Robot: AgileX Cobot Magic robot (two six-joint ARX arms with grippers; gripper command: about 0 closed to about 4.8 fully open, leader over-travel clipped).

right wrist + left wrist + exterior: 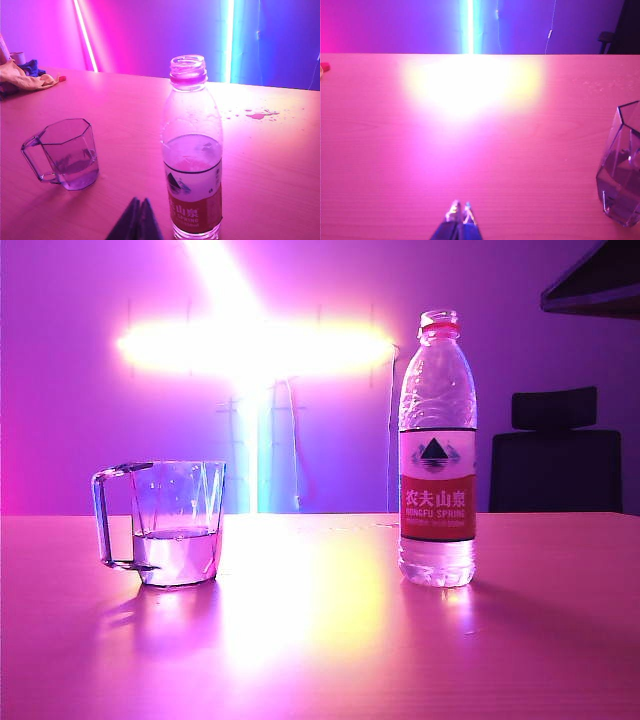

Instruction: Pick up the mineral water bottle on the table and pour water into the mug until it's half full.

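The mineral water bottle [437, 450] stands upright and uncapped on the table [320, 640], right of the middle. In the right wrist view the mineral water bottle [192, 155] holds water up to just above its label. The clear faceted mug [172, 523] stands to the left, handle pointing left, with water [178, 552] in its lower part. My right gripper [140, 201] is shut and empty, raised well above the table and apart from the bottle. My left gripper [461, 205] is shut and empty over bare table, with the mug [621, 167] off to its side. Only my right gripper shows in the exterior view.
A few spilled drops [257, 115] lie on the table beyond the bottle. A crumpled orange and blue cloth [25, 77] sits at the table's far corner. A black chair [555, 455] stands behind the table. Strong light glare [250, 345] washes out the middle.
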